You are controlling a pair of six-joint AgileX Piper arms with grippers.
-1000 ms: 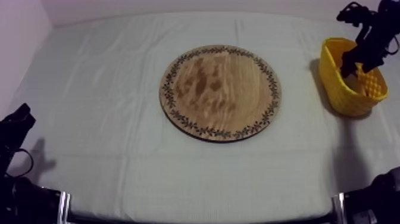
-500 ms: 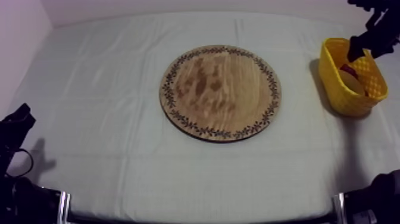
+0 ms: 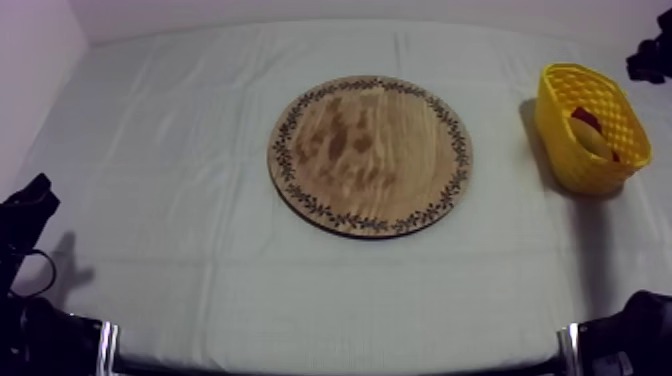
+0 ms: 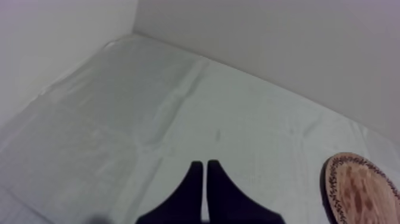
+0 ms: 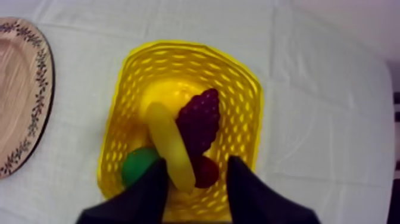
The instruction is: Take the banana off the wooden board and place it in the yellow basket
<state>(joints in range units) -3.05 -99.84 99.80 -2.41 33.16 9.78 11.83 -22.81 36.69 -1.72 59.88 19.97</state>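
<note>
Lying in the yellow basket (image 5: pixel 250 89) at the right of the table (image 3: pixel 180 200) against the grapes (image 5: pixel 199 122), the banana (image 5: pixel 171 146) sits under the right gripper (image 5: pixel 197 162), fingers apart, while the left gripper (image 4: pixel 205 164) rests with fingers together at near left.

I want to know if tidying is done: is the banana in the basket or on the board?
In the basket. The banana lies inside the basket, beside the grapes; the board is bare.
</note>
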